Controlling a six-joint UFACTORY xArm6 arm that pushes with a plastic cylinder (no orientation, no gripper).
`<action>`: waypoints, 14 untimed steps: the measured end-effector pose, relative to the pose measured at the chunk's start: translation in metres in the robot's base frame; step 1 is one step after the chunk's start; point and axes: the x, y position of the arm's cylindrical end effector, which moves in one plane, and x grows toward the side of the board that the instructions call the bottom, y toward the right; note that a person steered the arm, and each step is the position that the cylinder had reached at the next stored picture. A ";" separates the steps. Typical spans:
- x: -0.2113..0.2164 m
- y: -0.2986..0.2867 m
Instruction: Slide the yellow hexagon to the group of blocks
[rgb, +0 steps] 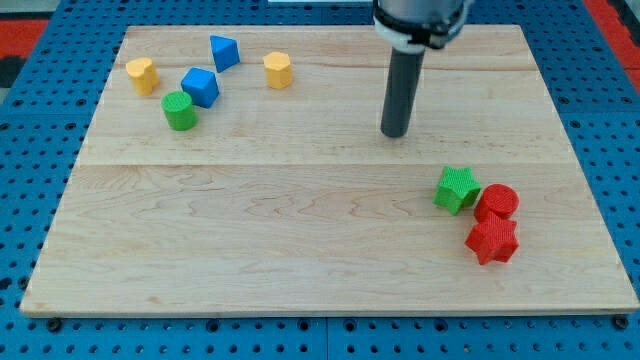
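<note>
1. Nearest the view's bottom, at lower right, sits a red star, touching a red cylinder just above it.
2. Left of the red cylinder, and touching or almost touching it, is a green star. These three form a tight cluster near the board's right edge.
3. All blocks lie on a pale wooden board, which rests on a blue pegboard surface.
4. At upper centre-right my tip stands on bare wood at the end of the dark rod. It touches no block. It is above and left of the green star, and well right of the yellow hexagon.
5. No gripper is fitted, so nothing is held; only the rod's end meets the board.
6. The yellow hexagon lies at upper left-centre, alone, just right of the upper-left group.
7. That group holds a blue block with angled faces at the top, a blue cube below it, a green cylinder touching the cube's lower left, and a yellow block farthest left, its exact shape unclear.
</note>
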 end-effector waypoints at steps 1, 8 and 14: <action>-0.008 0.007; -0.076 -0.158; -0.050 -0.082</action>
